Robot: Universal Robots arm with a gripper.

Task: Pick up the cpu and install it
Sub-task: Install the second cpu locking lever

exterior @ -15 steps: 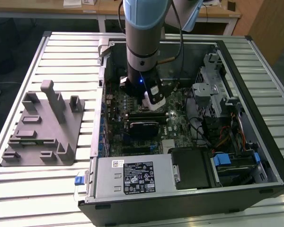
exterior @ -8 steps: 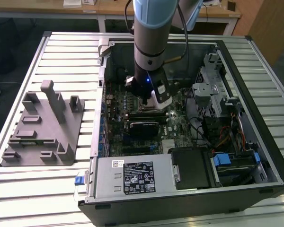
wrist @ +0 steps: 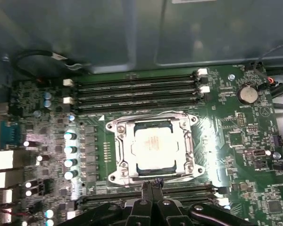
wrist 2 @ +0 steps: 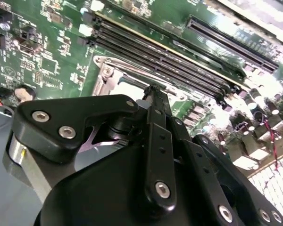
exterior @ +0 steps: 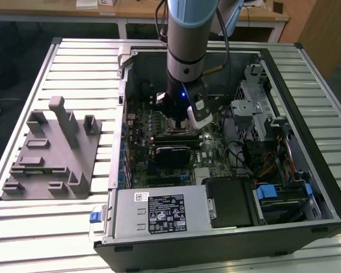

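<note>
- Small flat square cpu (wrist: pixel 153 147) with pale silvery-beige metal top lies seated in the metal-framed socket (wrist: pixel 118 155) on the green motherboard (wrist: pixel 236 155); first wrist view shows it flat and level inside the frame.
- Black fingers (wrist: pixel 152 188) pressed together, tips meeting in one narrow point, pinching nothing.
- Cpu sits just beyond the fingertips, apart from them; the tips hover over the socket frame's near edge.
- Second wrist view: the closed black fingers (wrist 2: pixel 156 101) reach toward the socket's metal frame (wrist 2: pixel 106 75); cpu itself is hard to make out there.
- Rows of dark memory slots (wrist: pixel 137 92) run on the far side of the socket from the fingers; another row lies under the fingertips.
- Exterior view: grey-and-blue arm (exterior: pixel 187 40) reaches down into the open black computer case (exterior: pixel 307 187), lying on the slatted pale counter (exterior: pixel 34 222).
- Grey plastic block fixture (exterior: pixel 51 151) stands on the counter at the exterior view's left, well apart from the fingers.
</note>
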